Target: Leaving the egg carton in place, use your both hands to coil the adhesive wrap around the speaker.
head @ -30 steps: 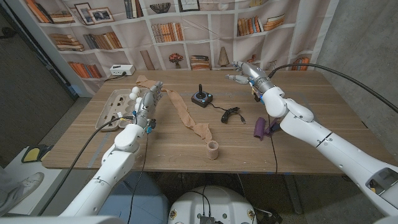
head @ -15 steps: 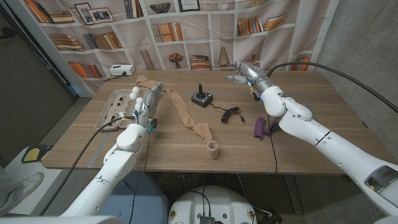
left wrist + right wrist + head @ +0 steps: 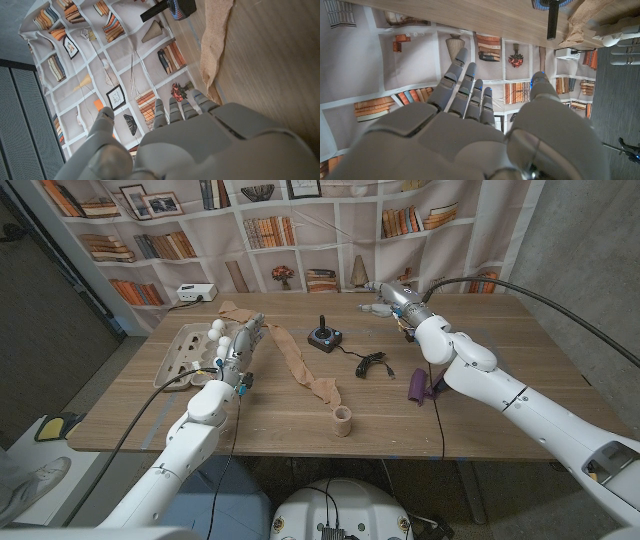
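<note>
A long tan adhesive wrap (image 3: pixel 296 363) lies unrolled across the table from the back left to its roll (image 3: pixel 343 420), which stands near the front edge. The wrap (image 3: pixel 215 40) also runs past my left hand in the left wrist view. A purple speaker (image 3: pixel 418 385) lies right of centre. The grey egg carton (image 3: pixel 182 352) with white eggs sits at the left. My left hand (image 3: pixel 241 343) hovers between carton and wrap, fingers straight and apart, holding nothing. My right hand (image 3: pixel 387 298) is raised over the table's far edge, fingers spread, holding nothing.
A black joystick (image 3: pixel 323 336) stands at the back centre, with a coiled black cable (image 3: pixel 372 363) just right of it. A white power strip (image 3: pixel 196 293) lies at the back left corner. A bookshelf-print curtain hangs behind the table.
My right hand has drifted a little to the left along the table's far edge. The left hand and the wrap have stayed where they were.
</note>
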